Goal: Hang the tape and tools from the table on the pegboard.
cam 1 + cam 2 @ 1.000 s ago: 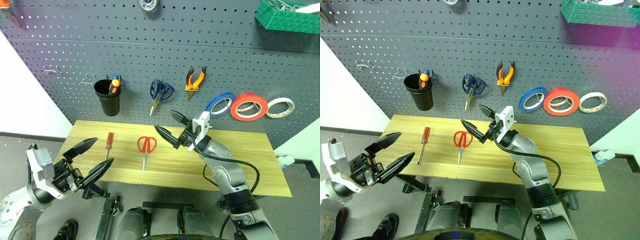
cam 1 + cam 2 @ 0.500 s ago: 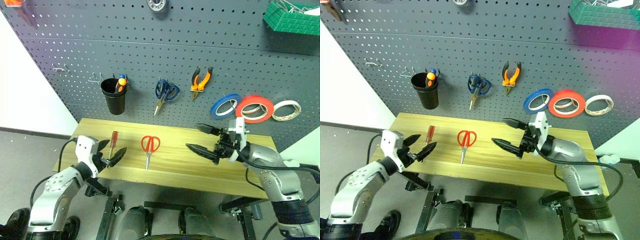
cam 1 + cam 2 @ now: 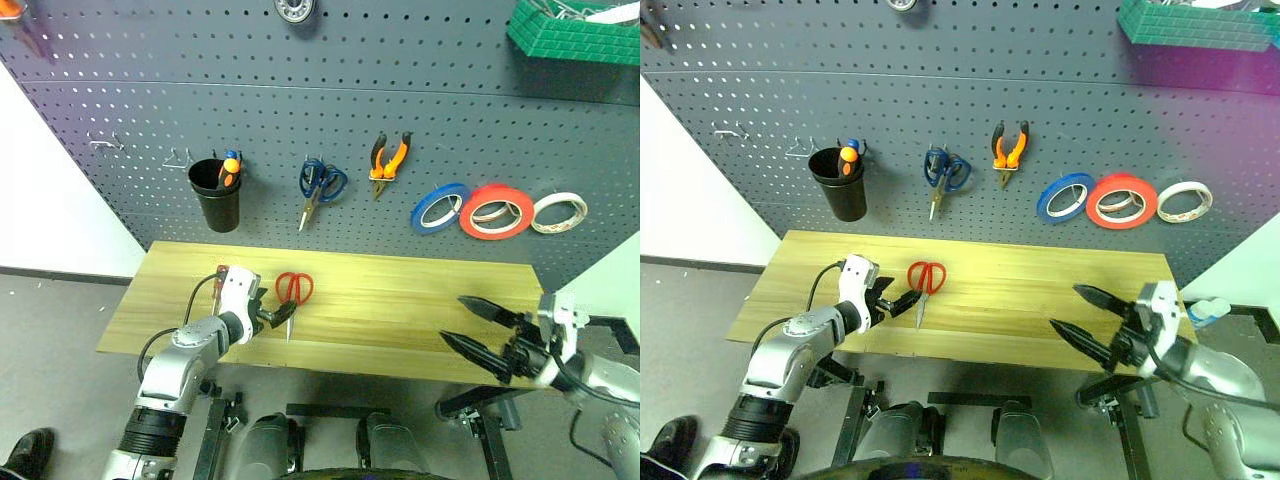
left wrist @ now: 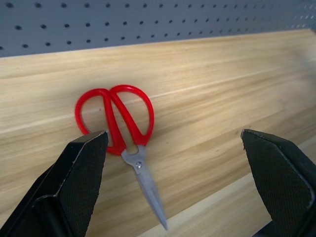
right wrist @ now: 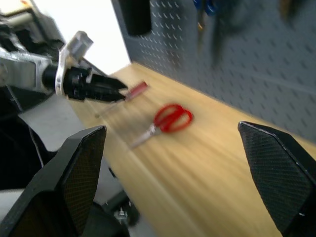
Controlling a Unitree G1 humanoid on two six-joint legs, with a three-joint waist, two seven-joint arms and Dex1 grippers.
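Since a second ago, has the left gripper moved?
Yes. The left gripper came in from off the table's front-left corner, over the top toward the red-handled scissors.

Scissors [image 3: 291,296] lie on the table [image 3: 400,310]; pliers [image 3: 388,160] and tape [image 3: 497,212] hang on the pegboard [image 3: 300,110] behind

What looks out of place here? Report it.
Nothing is spilled or damaged. The red-handled scissors and the screwdriver lie on the table while the pliers and tape already hang on the pegboard. The left hand is beside the scissors, open.
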